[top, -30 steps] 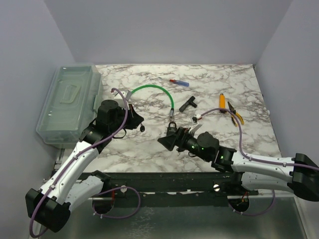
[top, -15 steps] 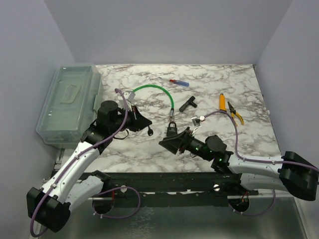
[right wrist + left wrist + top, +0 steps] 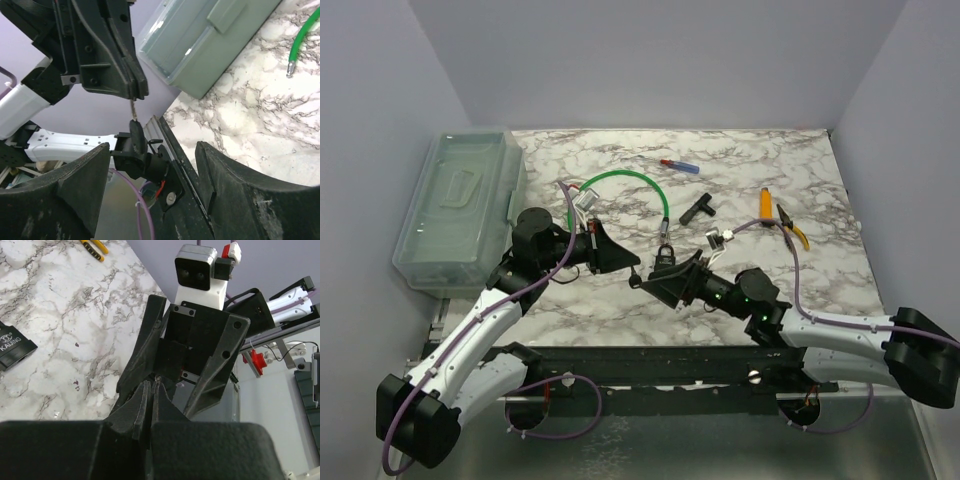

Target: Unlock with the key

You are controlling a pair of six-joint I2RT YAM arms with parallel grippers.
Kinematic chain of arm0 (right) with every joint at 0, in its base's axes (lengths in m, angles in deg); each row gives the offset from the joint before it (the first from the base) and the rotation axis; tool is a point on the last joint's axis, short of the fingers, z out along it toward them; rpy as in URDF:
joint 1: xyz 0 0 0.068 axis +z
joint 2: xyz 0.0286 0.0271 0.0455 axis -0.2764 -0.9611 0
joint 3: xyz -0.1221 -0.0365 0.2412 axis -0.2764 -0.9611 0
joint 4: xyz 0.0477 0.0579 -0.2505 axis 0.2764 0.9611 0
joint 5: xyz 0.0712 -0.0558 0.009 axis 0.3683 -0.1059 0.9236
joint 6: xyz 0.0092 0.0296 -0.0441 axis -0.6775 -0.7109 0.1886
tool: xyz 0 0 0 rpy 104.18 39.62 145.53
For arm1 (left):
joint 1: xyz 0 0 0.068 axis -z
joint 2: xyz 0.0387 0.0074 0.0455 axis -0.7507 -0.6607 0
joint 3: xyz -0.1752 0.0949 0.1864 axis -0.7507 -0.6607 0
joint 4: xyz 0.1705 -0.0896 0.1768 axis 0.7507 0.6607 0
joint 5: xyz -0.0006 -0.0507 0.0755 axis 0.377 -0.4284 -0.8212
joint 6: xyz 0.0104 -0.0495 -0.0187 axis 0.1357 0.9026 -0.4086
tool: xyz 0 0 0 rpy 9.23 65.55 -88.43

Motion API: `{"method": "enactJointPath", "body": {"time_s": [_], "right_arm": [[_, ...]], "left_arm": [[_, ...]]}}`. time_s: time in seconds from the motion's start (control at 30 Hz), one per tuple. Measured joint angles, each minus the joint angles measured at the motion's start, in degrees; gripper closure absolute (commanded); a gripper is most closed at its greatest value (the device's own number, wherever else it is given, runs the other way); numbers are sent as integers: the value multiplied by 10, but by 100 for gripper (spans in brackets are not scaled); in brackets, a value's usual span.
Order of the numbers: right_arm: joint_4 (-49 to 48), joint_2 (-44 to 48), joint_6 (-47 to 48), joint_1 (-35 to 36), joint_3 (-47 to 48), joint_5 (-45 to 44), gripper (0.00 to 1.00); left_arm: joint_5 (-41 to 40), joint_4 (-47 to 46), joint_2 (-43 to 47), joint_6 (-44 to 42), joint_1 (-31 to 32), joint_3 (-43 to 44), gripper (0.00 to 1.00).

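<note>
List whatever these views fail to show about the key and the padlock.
- Padlock keyhole: too small to find in the top view. The left wrist view's left edge cuts the body off, and the right wrist view does not include it.
- Key blade: its upper end is hidden, pinched inside the left gripper. The teeth are too small in every view.
- Shackle latched or free: too small in the top view.

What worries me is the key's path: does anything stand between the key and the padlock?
Nothing visible. The key hangs from the left gripper, with bare table between it and the padlock. The open right gripper sits close beside that path.
</note>
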Motion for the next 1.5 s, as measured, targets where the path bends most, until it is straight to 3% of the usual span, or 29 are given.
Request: {"method": "enactJointPath", "body": {"time_s": [0.7, 1.27, 1.4, 1.5], "right_arm": [[12, -73, 56, -6, 64, 84, 60], [-2, -73, 55, -10, 64, 107, 64], [-6, -76, 54, -13, 65, 113, 74], [-10, -80, 52, -13, 65, 113, 90]], "left_arm": [[16, -6, 0, 1, 0, 0, 100], [15, -4, 0, -2, 0, 0, 100], [15, -4, 0, -2, 0, 0, 100], [15, -3, 0, -3, 0, 0, 100]]}}
